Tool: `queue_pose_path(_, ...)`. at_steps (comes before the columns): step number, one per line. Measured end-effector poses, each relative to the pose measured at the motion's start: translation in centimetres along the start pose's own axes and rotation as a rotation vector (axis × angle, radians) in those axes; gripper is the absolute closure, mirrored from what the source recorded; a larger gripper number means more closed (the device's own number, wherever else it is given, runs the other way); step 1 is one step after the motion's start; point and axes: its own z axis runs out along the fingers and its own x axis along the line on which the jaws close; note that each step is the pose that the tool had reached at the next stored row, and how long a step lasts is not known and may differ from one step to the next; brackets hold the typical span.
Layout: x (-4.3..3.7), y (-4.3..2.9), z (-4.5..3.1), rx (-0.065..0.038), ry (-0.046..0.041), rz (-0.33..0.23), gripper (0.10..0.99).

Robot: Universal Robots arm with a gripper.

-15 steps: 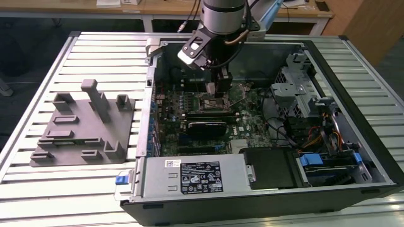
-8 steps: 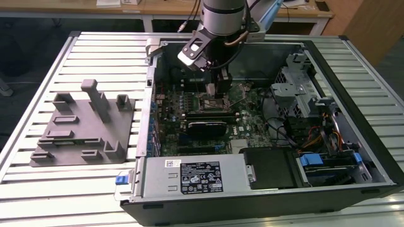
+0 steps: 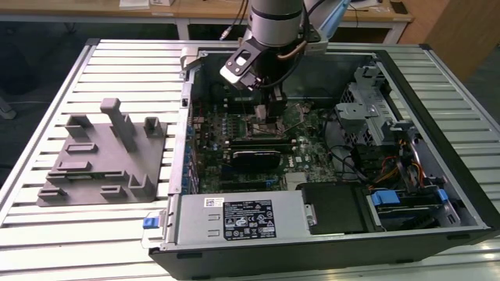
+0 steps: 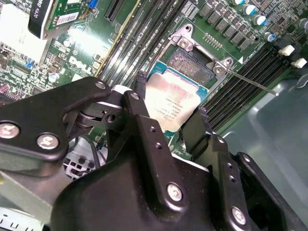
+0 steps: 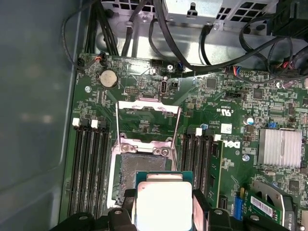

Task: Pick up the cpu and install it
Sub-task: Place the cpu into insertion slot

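— Where is the cpu (image 4: pixel 173 103) (image 5: pixel 163 204), that small square chip with the pale silver metal top?
— Clamped between the black jaws, which press on two of its opposite edges, as both wrist views show. It hangs flat, metal side up, over the near edge of the open dark grey socket (image 5: pixel 142 168) on the green motherboard (image 5: pixel 226 96). Whether it touches the socket, I cannot tell.
— Any writing on it?
— A few lines of fine dark print on its lid, which I cannot make out. The motherboard carries white lettering too.
— And the surroundings?
— In the exterior view, the black computer case (image 3: pixel 312 257) lies open on the slatted metal tabletop (image 3: pixel 117 64). A white label (image 3: pixel 250 219) with black print sits on the silver power supply (image 3: pixel 195 228). A grey plastic fixture (image 3: pixel 102 158) rests toward the exterior view's left.
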Motion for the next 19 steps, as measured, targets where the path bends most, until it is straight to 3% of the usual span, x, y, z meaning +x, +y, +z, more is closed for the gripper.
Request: queue_pose_path(19,0.15,-0.05,1.25,0.001,-0.0111,-0.001,0.545)
